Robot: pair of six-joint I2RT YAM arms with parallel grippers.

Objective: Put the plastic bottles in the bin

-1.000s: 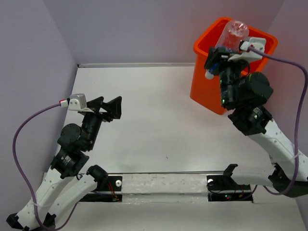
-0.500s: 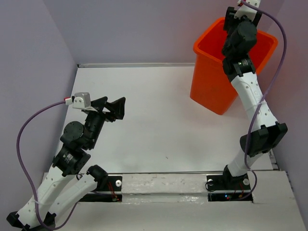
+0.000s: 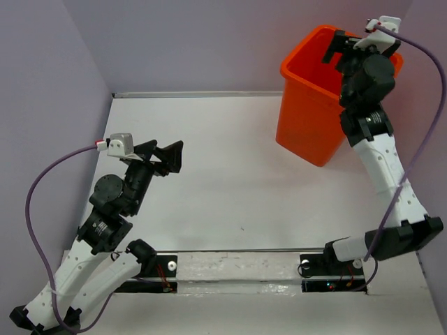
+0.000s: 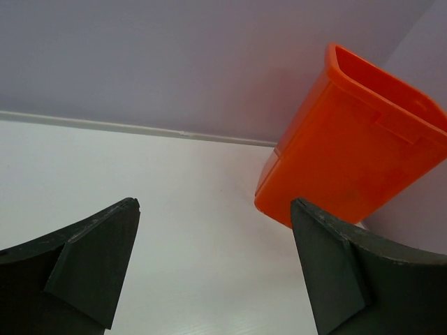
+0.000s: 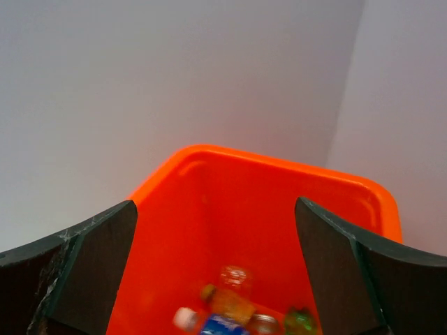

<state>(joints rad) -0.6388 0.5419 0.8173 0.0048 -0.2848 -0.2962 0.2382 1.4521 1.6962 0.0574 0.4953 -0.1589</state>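
— Start at the left. What is the left hand doing?

— The left hand (image 3: 162, 155) is held well above the bench (image 3: 230, 181), well to the left of the bin (image 3: 307, 118). Its two dark fingers (image 4: 91, 265) are spread wide with nothing between them. In its own wrist view, the bin's side wall shows through the gap, nearer the right finger.

— And the bin itself?

— It stands upright on the bench, bright orange, with a square rim and sides that taper downward. Its opening faces up.

— Where are the bottles?

— The bottles (image 5: 230, 307) lie inside the bin, heaped at the bottom. The right wrist view looks at them on a slant, but they are blurred. I can make out a clear one on top, an orange one under it and something blue beside a white cap. There is a bit of green toward the bin's right wall. I cannot count them.

— And the right hand?

— The right hand (image 3: 340, 47) is raised above the bin, over the right part of its opening and clear of the rim. Its fingers are also spread wide and hold nothing, and the bin's inside shows between them.
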